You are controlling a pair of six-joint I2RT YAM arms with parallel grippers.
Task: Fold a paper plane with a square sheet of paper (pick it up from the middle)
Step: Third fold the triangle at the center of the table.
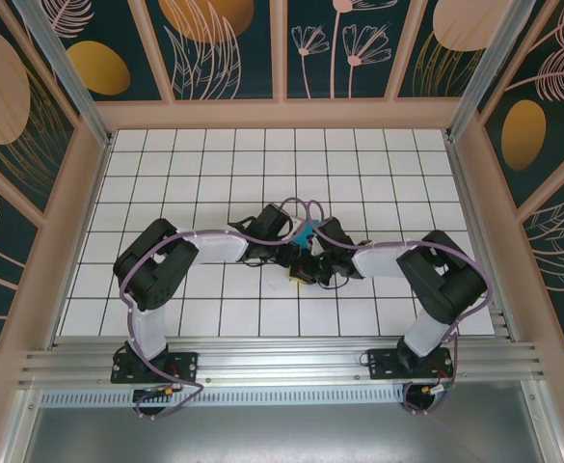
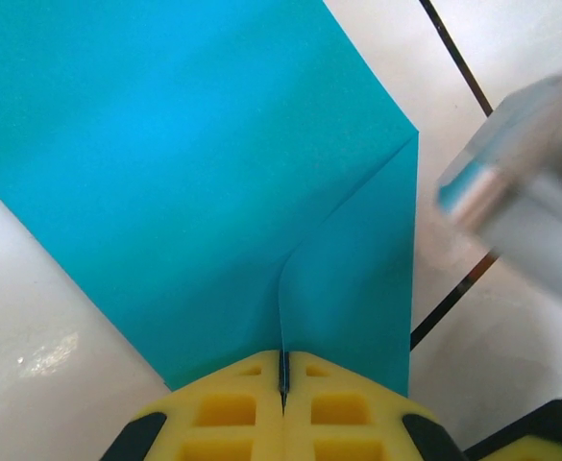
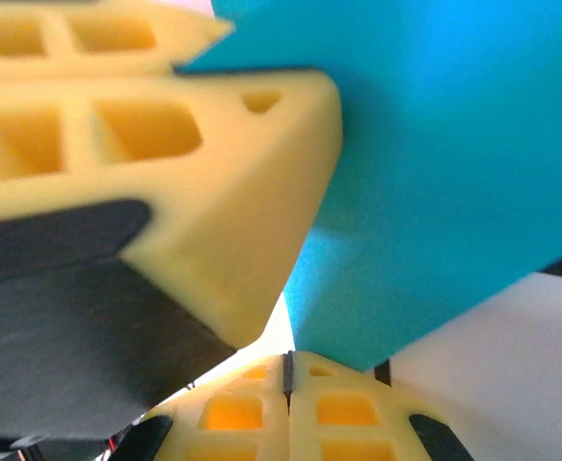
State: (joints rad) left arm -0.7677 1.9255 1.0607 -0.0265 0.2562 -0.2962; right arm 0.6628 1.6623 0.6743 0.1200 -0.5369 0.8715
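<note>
While the left gripper (image 2: 282, 382) pinches the square sheet of paper (image 2: 184, 173) stretching ahead of it, the closed right gripper (image 3: 287, 371) sits at the sheet's corner.

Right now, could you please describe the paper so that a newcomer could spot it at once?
Look at the middle of the white grid table. The paper is there, its edge pinched in the shut left tool. It is a smooth, bright teal-blue sheet, unlike the white tiles and the tool's yellow fingers.
</note>
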